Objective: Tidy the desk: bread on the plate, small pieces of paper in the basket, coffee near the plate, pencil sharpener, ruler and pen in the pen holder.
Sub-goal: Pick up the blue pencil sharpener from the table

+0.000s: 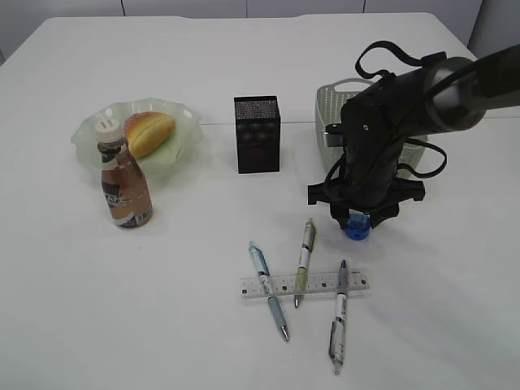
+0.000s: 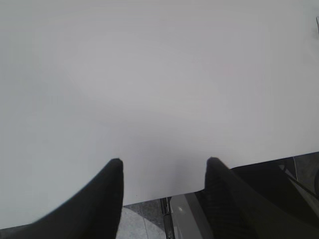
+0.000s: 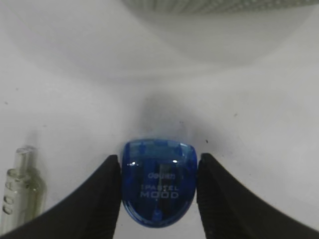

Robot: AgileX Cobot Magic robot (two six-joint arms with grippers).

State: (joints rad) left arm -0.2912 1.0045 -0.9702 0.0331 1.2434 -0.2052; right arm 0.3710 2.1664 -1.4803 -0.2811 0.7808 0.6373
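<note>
A blue pencil sharpener (image 1: pixel 356 228) lies on the white desk (image 1: pixel 179 309) in front of the basket (image 1: pixel 333 101). My right gripper (image 1: pixel 356 221) stands over it, pointing down. In the right wrist view the sharpener (image 3: pixel 158 181) sits between the closed fingers of the right gripper (image 3: pixel 159 156), which grip it by its two sides. The clear ruler (image 1: pixel 321 283) lies under three pens (image 1: pixel 266 284). The bread (image 1: pixel 149 132) rests on the plate (image 1: pixel 89 134), with the coffee (image 1: pixel 124 183) upright in front. The pen holder (image 1: pixel 257 134) stands at centre. No small pieces of paper are in view. My left gripper (image 2: pixel 164 160) is open and empty.
The left wrist view shows only bare desk (image 2: pixel 149 74) and its near edge, with floor below. A green pen (image 1: pixel 305 248) lies just left of the sharpener, its clear end (image 3: pixel 20 194) in the right wrist view. The basket wall (image 3: pixel 219 5) is close behind the sharpener.
</note>
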